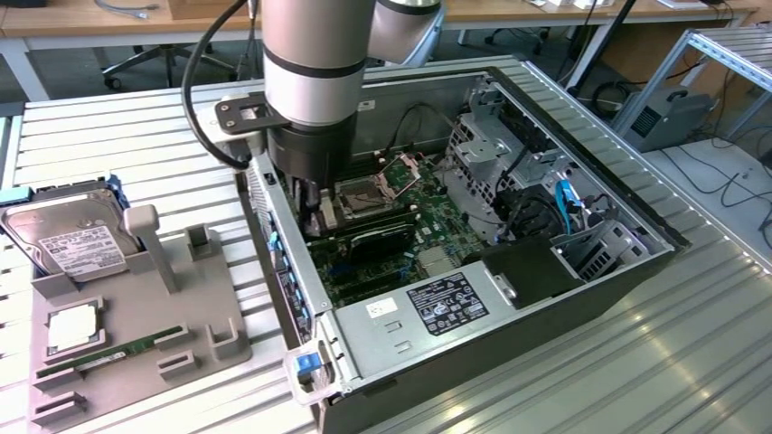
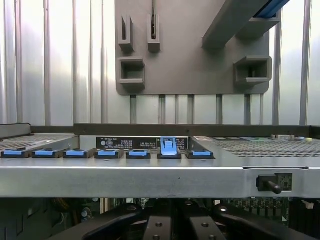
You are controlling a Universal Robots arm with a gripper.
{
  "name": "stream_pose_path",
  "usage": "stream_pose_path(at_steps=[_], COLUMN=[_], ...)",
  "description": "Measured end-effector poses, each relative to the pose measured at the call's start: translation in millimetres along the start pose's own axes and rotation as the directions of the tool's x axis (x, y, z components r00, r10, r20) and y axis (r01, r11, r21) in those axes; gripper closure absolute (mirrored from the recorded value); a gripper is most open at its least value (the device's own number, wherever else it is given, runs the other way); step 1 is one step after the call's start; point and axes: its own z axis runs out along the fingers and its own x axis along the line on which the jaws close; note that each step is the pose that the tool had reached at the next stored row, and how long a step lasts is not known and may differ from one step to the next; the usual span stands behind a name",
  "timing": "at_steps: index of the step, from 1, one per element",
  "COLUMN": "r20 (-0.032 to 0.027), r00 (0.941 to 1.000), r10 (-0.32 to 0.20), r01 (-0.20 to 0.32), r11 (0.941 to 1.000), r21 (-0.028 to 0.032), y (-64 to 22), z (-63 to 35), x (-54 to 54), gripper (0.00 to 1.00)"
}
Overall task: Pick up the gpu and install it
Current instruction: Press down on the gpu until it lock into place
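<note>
End effector (image 2: pixel 172 225) pressed together inside the open computer case (image 1: pixel 627 271), over the gpu (image 1: pixel 374 242); wrist view catches blue slot latches (image 2: pixel 169 148) lining the case's rear edge.

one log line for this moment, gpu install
gripper: shut, down inside open pc case | gpu: on motherboard beside gripper | hard drive: on grey holder tray

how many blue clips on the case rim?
7 blue clips, one row on the case rim: six flat, one flipped up, second from an end. More may lie past the picture's edge.
</note>
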Motion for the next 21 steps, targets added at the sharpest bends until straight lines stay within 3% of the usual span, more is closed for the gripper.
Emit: stream_pose_path(at_steps=[12,21], r20=[0.0001,0.0000], r00=[1.0000,1.0000], r10=[0.000,0.000], r01=[0.000,0.000], r11=[1.0000,1.0000], r21=[0.0000,-0.0017], y=[0.3,-11.1], z=[0.7,0.4], x=[0.0,0.1], gripper=[0.89,0.89])
